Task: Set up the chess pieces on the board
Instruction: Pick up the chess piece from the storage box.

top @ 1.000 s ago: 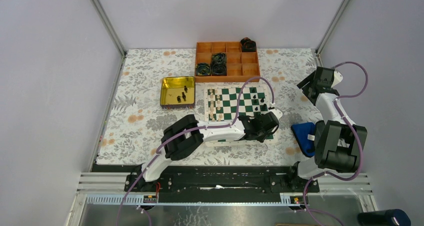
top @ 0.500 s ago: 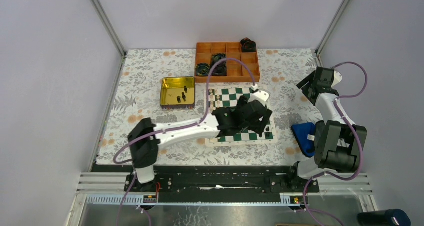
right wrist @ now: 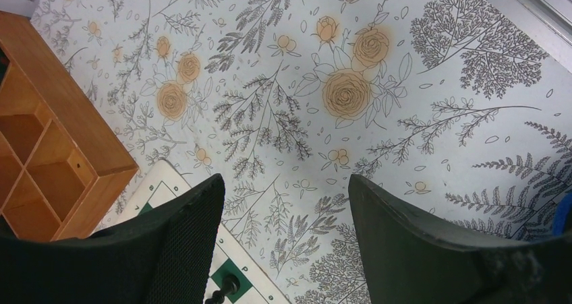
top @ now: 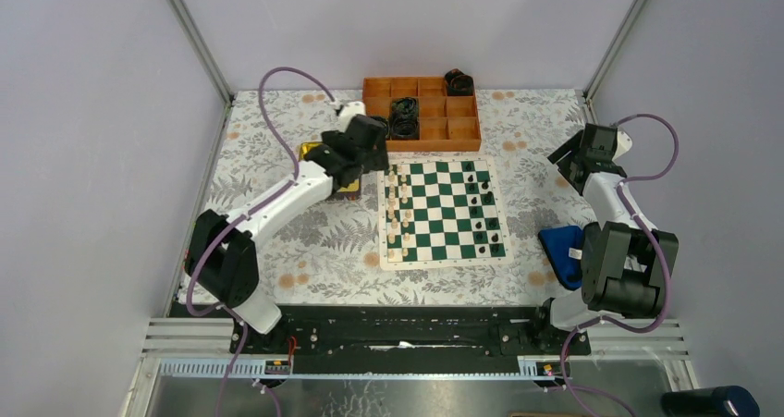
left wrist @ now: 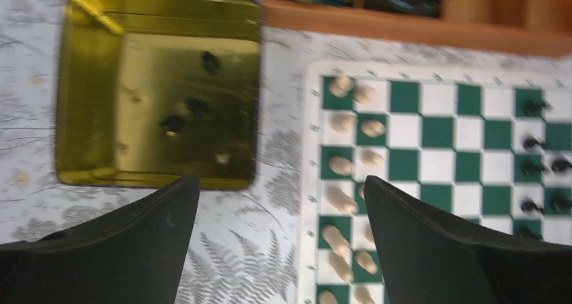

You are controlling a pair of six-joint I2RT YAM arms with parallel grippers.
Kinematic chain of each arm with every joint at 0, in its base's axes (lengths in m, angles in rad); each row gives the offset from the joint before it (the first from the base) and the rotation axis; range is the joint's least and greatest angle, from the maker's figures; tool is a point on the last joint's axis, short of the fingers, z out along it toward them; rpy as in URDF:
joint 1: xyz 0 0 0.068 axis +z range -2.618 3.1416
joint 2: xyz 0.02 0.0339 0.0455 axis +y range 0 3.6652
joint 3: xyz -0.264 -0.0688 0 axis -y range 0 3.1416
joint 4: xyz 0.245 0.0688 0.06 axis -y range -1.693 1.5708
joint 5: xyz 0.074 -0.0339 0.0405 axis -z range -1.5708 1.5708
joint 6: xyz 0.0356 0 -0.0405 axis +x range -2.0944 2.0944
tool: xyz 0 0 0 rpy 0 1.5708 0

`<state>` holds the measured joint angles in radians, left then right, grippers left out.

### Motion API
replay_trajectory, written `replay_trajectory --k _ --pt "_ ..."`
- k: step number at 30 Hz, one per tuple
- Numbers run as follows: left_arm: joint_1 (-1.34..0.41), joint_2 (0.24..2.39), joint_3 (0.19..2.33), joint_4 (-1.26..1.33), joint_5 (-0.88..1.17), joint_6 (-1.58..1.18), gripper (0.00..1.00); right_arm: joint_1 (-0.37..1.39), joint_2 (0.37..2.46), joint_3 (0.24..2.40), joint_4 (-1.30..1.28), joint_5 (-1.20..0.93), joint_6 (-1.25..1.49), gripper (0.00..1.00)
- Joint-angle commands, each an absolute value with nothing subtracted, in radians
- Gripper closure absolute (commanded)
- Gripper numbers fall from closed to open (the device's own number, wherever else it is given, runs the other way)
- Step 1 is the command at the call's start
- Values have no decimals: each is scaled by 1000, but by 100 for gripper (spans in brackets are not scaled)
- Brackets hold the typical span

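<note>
Hovering above the tin [left wrist: 88, 81], the left gripper [left wrist: 281, 180] is gaping empty, arm angling toward 1 o'clock; the right gripper [right wrist: 284, 183] is gaping likewise. Chess pieces [top: 398, 215] are standing in 12-to-6 columns.

1 board [top: 442, 212]; 1 yellow tin [left wrist: 88, 81]; 1 orange tray [top: 421, 145]; 3 black chess pieces [left wrist: 197, 105] in tin.
</note>
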<state>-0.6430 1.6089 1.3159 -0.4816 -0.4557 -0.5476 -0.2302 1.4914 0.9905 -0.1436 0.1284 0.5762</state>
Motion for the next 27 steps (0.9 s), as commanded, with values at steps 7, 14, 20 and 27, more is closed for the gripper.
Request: replay_trajectory --k 7,14,20,27 --pt "-395 1667 1346 -534 -401 -595 1 -235 1450 986 -110 112 554 25" --pt "-335 1770 1375 -556 -387 -579 7 -235 1459 986 -105 111 553 25" --pt "-307 1818 1385 -542 -377 -564 17 -235 1471 991 -103 110 551 25" --pt "-293 1863 1406 -533 -366 -549 27 -235 1484 995 -100 107 551 25"
